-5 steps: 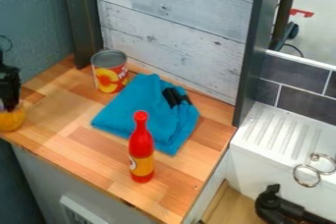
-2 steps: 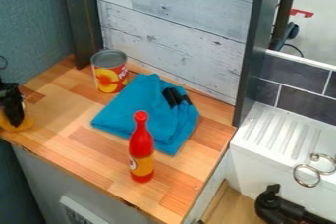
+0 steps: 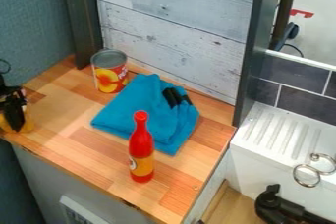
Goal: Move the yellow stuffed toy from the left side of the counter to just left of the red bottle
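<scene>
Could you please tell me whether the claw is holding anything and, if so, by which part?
That cannot be told: the claw overlaps a yellow object at the left end of the counter, but any grip on it is unclear.

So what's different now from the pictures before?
The black gripper at the left edge has moved down, in front of the yellow thing. I can't tell if it has grabbed it. The red bottle, blue cloth and can stayed put.
</scene>
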